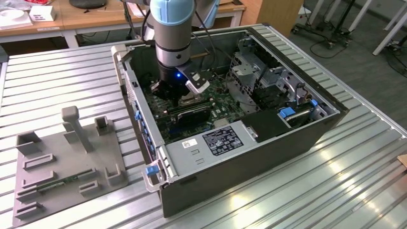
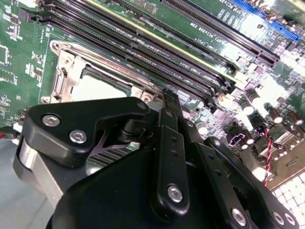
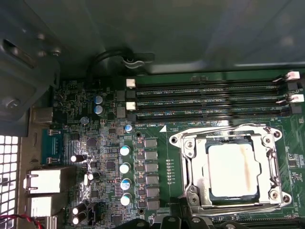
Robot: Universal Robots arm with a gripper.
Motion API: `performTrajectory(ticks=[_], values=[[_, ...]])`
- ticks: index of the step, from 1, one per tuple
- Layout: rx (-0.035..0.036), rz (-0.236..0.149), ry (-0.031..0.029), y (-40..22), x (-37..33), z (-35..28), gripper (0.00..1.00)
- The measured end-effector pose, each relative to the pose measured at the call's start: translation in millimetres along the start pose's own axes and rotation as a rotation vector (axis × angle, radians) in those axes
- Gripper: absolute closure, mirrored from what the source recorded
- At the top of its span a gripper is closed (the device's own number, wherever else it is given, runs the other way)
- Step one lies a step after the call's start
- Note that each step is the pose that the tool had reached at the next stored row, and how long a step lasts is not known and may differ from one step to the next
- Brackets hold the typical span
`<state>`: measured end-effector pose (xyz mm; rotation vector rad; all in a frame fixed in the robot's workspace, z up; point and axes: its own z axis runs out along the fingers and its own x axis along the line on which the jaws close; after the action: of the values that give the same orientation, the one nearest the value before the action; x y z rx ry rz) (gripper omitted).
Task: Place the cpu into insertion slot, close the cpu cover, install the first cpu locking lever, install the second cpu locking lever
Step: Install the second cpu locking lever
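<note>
The cpu [image 3: 234,171] lies flat in the insertion slot [image 3: 189,192] on the green motherboard, its pale metal top showing. The cpu cover [image 3: 268,153] lies down around it as a silvery frame. A thin lever rod [image 3: 224,129] runs along the socket edge nearest the memory slots. My gripper [image 1: 177,95] reaches down into the open computer case, right over the socket. In the second wrist view its black fingertips [image 2: 170,97] are together, holding nothing, just beside the socket corner [image 2: 143,95]. The gripper's black tip [image 3: 186,222] also shows at the socket's near edge.
Long black memory slots [image 3: 209,102] run beside the socket. Round capacitors [image 3: 125,167] and rear ports [image 3: 45,179] stand on its other side. Case walls, a drive cage [image 1: 260,76] and cables hem the arm in. A grey fixture plate [image 1: 64,167] lies on the table.
</note>
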<state>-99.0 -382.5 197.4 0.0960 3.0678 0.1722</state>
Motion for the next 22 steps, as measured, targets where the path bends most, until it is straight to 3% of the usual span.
performTrajectory(ticks=[13, 22], values=[[-0.0001, 0.0, 0.0003, -0.5, 0.8, 3.3, 0.9], [-0.0007, 0.0, -0.0001, -0.2, 0.6, 1.6, 0.9]])
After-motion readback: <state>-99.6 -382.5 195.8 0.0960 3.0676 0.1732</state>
